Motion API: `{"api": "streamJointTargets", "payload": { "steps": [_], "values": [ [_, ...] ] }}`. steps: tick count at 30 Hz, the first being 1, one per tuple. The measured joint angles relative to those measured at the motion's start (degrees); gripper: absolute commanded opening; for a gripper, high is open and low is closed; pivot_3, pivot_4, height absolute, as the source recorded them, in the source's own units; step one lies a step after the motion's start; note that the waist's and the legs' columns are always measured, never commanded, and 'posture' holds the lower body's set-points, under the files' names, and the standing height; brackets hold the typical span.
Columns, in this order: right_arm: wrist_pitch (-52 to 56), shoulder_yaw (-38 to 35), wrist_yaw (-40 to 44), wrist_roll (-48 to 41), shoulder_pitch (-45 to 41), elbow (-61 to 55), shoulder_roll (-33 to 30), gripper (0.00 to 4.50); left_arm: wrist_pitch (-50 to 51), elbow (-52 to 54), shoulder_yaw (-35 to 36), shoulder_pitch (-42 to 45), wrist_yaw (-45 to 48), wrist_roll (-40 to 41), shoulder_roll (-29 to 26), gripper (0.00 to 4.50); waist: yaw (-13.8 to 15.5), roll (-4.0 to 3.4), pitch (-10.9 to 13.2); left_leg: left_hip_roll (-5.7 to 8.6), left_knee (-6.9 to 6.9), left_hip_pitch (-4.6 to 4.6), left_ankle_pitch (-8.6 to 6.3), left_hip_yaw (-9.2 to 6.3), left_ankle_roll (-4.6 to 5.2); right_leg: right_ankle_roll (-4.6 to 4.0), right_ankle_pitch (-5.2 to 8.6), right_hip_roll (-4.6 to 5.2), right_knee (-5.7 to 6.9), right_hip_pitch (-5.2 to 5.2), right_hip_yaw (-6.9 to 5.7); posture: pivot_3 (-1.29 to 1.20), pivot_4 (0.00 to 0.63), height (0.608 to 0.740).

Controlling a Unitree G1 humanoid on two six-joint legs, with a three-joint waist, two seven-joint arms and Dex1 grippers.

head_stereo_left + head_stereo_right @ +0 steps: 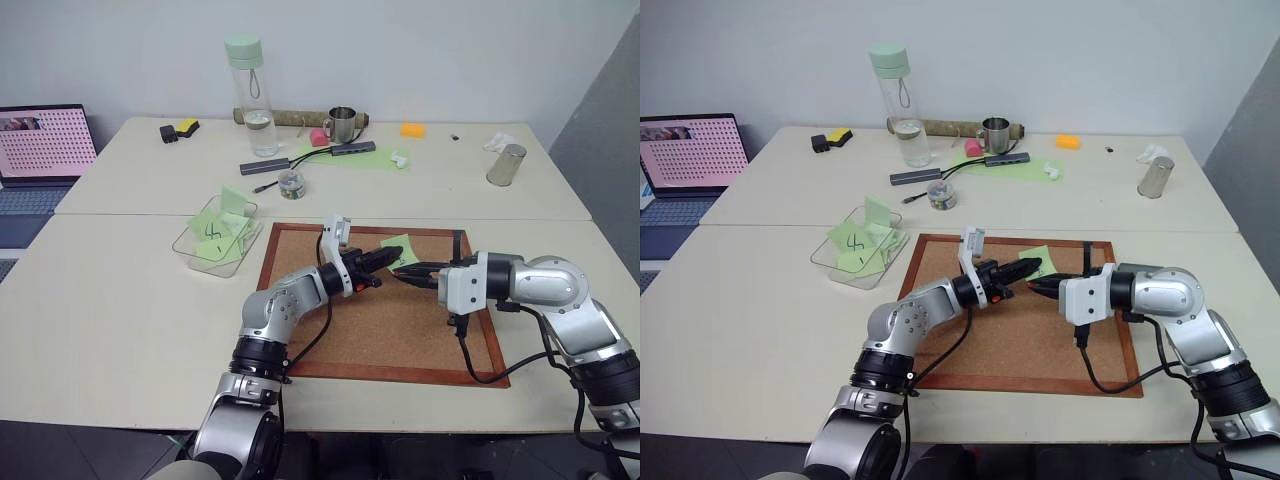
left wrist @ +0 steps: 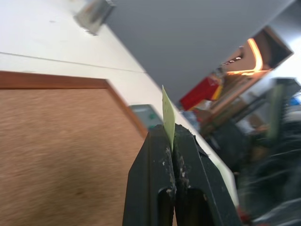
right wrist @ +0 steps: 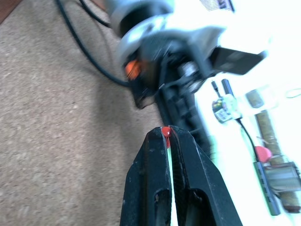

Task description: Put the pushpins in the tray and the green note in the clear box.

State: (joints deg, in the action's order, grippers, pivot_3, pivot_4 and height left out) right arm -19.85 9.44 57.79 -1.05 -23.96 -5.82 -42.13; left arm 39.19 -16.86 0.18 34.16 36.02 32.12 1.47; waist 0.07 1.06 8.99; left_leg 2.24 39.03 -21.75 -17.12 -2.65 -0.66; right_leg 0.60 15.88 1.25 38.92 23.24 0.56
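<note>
Office/lab: desks (image 1: 130, 300), laptop (image 1: 40, 150), corkboard (image 1: 390, 320).

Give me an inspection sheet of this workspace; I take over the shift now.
Surface: corkboard on beige table.
Job's things: green note edge in left gripper; red pushpin in right gripper; clear box holds other notes; tray beyond the board.
Clutter: bottle, mug, steel cup.
Grippers: both shut.
Cables: black lead over the board.
Surroundings: laptop.
</note>
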Motion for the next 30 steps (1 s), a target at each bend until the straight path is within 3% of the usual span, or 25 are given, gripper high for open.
{"api": "streamJointTargets", "payload": {
  "steps": [4, 8, 11, 16, 21, 30],
  "values": [
    [3.59, -2.29, -1.04, -2.51, 1.27, -3.84, -0.27, 0.00, -2.16, -1.20, 0.10, 0.03, -0.73, -1.23, 0.97, 0.05, 0.04, 0.00, 0.00, 0.00, 0.00, -0.01, 0.00, 0.00, 0.00, 0.00, 0.00, 0.00, -0.01, 0.00, 0.00, 0.00, 0.150, 0.740],
    [18.31, -7.80, -6.13, -8.18, 6.61, -9.17, 0.27, 0.00, -2.52, -0.66, 0.50, -0.07, -1.86, -1.54, 1.18, 0.05, 0.35, 0.01, 0.00, 0.00, 0.00, -0.05, 0.00, -0.03, 0.01, 0.00, 0.00, 0.01, -0.01, -0.01, 0.01, 0.00, 0.150, 0.740],
    [32.40, -13.90, -12.29, -9.65, 10.44, -10.62, -0.24, 0.00, -2.23, 6.18, 0.23, -1.15, -2.06, -1.38, 0.29, 0.05, 0.62, 0.02, 0.01, 0.00, -0.01, -0.06, -0.01, -0.03, 0.01, 0.00, 0.00, 0.01, -0.02, 0.00, 0.02, 0.00, 0.150, 0.740],
    [45.23, -19.08, -19.57, -7.05, 14.52, -6.08, -1.62, 0.00, -1.45, 14.90, 0.22, -2.32, -2.38, -0.56, -1.97, 0.05, 0.77, -0.01, -0.01, 0.00, -0.02, 0.00, -0.01, 0.06, 0.02, 0.00, 0.00, 0.00, 0.04, 0.00, 0.09, 0.00, 0.150, 0.740],
    [50.56, -19.61, -23.19, -6.80, 13.34, -0.41, -0.64, 0.00, -0.87, 17.00, -0.51, -2.94, -2.54, -0.60, -3.37, 0.05, 0.73, -0.01, -0.01, 0.01, -0.02, -0.01, -0.02, 0.08, 0.03, 0.00, 0.00, -0.01, 0.04, 0.00, 0.09, 0.00, 0.150, 0.740],
    [54.27, -19.33, -25.89, -6.74, 9.16, 6.99, 1.17, 2.01, -0.85, 17.45, 0.12, -2.94, -4.30, -0.41, -2.73, 0.00, 0.80, -0.01, -0.01, 0.01, -0.02, -0.02, -0.02, 0.08, 0.04, 0.00, 0.00, -0.01, 0.03, 0.00, 0.09, 0.00, 0.150, 0.740]
  ]
}}
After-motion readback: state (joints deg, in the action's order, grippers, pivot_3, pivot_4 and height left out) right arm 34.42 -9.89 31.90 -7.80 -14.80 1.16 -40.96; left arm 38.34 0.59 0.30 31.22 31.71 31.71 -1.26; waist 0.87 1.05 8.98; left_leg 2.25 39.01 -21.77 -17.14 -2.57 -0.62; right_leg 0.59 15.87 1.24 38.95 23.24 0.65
